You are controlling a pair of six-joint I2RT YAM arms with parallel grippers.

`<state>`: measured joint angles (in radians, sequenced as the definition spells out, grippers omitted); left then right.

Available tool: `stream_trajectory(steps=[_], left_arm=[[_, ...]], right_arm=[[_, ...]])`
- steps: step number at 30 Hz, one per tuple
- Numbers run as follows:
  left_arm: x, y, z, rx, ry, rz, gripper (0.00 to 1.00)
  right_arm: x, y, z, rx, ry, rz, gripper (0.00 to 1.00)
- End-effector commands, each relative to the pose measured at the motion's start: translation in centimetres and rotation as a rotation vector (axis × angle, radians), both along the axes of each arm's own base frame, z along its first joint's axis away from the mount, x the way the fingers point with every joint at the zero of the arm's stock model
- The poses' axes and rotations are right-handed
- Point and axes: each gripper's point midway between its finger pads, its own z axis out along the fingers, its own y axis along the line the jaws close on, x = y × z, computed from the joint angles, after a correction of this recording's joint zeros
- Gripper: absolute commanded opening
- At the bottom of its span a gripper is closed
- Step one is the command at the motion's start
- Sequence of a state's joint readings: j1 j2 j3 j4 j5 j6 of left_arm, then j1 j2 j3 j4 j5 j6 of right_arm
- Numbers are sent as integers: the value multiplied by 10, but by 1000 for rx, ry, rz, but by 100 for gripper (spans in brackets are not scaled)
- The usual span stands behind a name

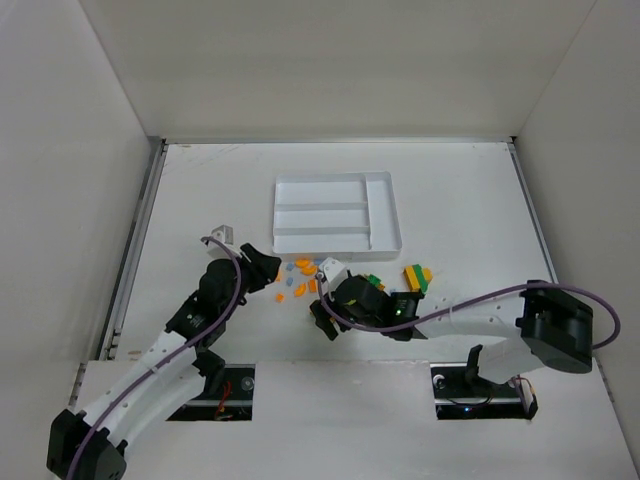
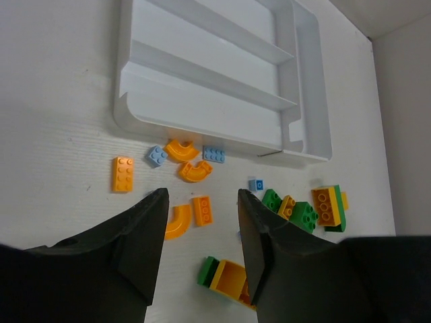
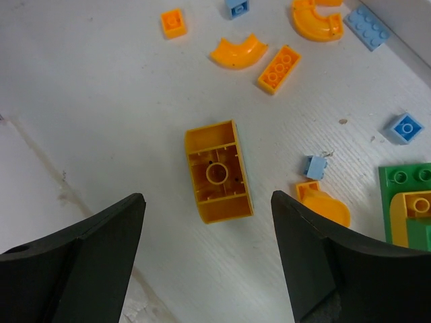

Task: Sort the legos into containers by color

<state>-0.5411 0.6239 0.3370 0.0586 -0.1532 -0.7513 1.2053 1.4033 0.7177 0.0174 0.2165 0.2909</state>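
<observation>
Right wrist: right jaws wide, empty, over upturned orange brick (image 3: 217, 171) | left jaws part-open, empty | white tray (image 2: 202, 129) just beyond.

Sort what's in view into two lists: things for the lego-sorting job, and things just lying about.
Job: orange legos, light blue legos, green-and-yellow legos, white tray, left gripper, right gripper.
Just there: purple cable, enclosure walls.

White table (image 1: 200, 190), matte, faintly scuffed. White enclosure walls (image 1: 330, 60) stand at back, left and right. Metal rail (image 1: 135, 250) runs along the table's left edge. Small pale angled bracket (image 1: 222, 232) is mounted on the left gripper.
</observation>
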Motion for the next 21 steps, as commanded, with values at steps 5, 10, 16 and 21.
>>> stream_trajectory(steps=[5, 10, 16, 21], left_arm=[[-11, -2, -7, 7, 28, -35, 44], [-13, -7, -12, 8, 49, -60, 44], [-11, -12, -2, -4, 20, -76, 45], [-6, -17, 20, -58, -30, -72, 44]], right_arm=[[10, 27, 10, 67, -29, 16, 73], [27, 29, 7, 91, -30, -36, 58], [33, 28, 12, 124, -14, -74, 27], [49, 16, 53, 277, 13, -194, 21]])
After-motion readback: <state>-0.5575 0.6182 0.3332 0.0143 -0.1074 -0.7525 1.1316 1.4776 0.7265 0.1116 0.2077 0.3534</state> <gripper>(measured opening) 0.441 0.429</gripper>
